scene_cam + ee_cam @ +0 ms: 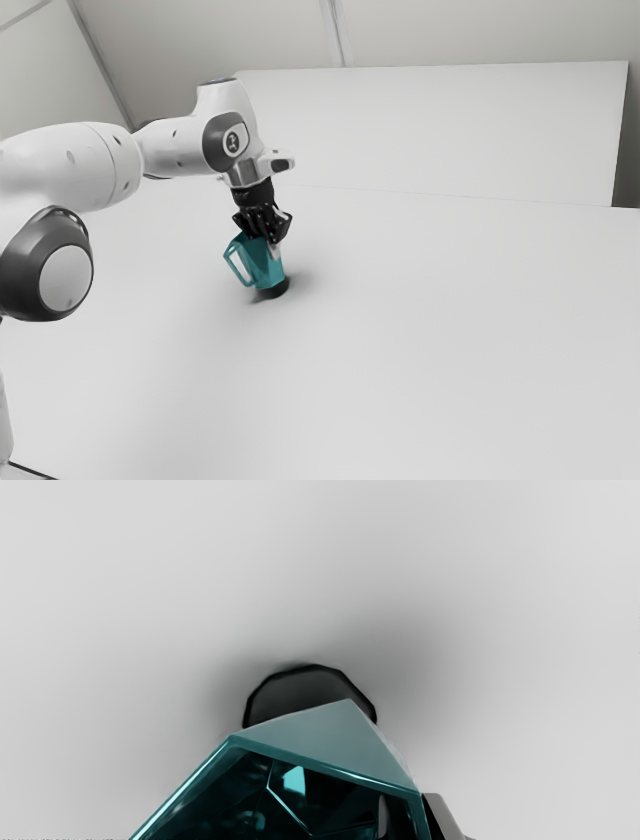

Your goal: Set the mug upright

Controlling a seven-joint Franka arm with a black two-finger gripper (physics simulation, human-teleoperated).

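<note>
Mug (259, 262), teal and held at a slant, is found below the arm's hand, not yet upright. At the exterior view's left, its handle (235, 270) is left free, presumably so that nothing is snagged while the body is turned. Next along, the jaws (420, 816) are clenched on the wall near the rim, one finger inside the mouth and one outside; by such a hold, the lean can likely be steered from above. Farthest toward the exterior view's right, the black base (273, 289) is kept low, at or just over the tabletop (420, 340); whether contact is made cannot be told. With the base lowest, only some tilt seems left to be taken out, and the grip should be kept until it is seated flat.
</note>
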